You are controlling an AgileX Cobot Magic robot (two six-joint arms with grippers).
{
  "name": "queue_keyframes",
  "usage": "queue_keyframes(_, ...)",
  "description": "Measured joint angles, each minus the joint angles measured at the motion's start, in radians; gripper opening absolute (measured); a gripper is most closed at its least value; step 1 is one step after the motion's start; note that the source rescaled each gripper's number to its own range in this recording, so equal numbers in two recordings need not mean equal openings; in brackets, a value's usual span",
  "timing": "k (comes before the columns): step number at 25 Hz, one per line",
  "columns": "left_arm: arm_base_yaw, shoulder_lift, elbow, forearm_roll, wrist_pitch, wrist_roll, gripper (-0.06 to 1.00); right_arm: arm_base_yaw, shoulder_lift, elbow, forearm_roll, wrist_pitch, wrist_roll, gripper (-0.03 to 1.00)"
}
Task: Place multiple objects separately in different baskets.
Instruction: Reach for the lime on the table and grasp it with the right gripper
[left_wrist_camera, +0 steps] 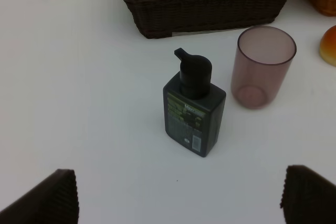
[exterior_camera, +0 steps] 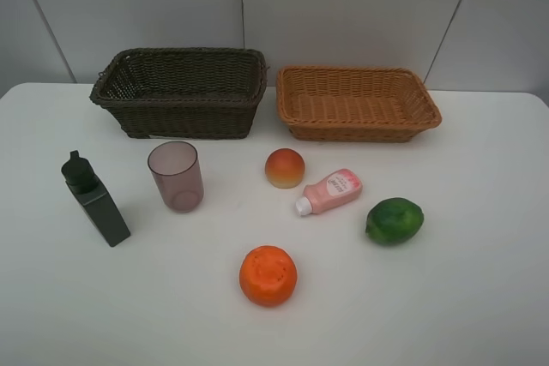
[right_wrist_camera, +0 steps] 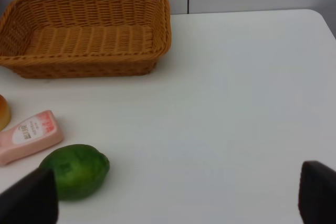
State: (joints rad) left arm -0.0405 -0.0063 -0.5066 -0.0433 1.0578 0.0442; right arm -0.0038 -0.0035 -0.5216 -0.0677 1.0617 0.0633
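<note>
Bench [exterior_camera: 480,297]: white, smooth, matt w/ faint sheen. 2 baskets, both woven wicker look, rough ribbed weave: dark basket [exterior_camera: 184,113] deep brown, dull; tan basket [exterior_camera: 360,130] orange-tan, slight shine on strands. Cup [exterior_camera: 176,177]: see-thru mauve plastic, smooth. Dark bottle [exterior_camera: 101,207]: smooth dk-green plastic, matt black pump top, printed label on 1 face. Pink bottle [exterior_camera: 333,191]: smooth plastic, soft gloss, white cap, printed label. Orange [exterior_camera: 268,275]: pitted skin, rough patch on top. Lime [exterior_camera: 395,220]: finely dimpled, glossy. Peach [exterior_camera: 285,168]: smooth, low sheen. Left gripper [left_wrist_camera: 181,200] pads [left_wrist_camera: 52,200]: dark, matt, ribbed edges.
</note>
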Motion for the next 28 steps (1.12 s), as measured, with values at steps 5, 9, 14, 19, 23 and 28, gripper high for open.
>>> queue_keyframes(5, 0.0, 0.0, 0.0, 0.0, 0.0, 0.0, 1.0, 0.0, 0.0, 0.0, 0.0, 0.0, 0.0, 0.99)
queue_keyframes(9, 0.0, 0.0, 0.0, 0.0, 0.0, 0.0, 1.0, 0.0, 0.0, 0.0, 0.0, 0.0, 0.0, 0.99)
queue_keyframes(14, 0.0, 0.0, 0.0, 0.0, 0.0, 0.0, 1.0, 0.0, 0.0, 0.0, 0.0, 0.0, 0.0, 0.99)
queue_keyframes(19, 0.0, 0.0, 0.0, 0.0, 0.0, 0.0, 1.0, 0.0, 0.0, 0.0, 0.0, 0.0, 0.0, 0.99)
queue_keyframes(23, 0.0, 0.0, 0.0, 0.0, 0.0, 0.0, 1.0, 0.0, 0.0, 0.0, 0.0, 0.0, 0.0, 0.99)
queue_keyframes(28, 0.0, 0.0, 0.0, 0.0, 0.0, 0.0, 1.0, 0.0, 0.0, 0.0, 0.0, 0.0, 0.0, 0.99)
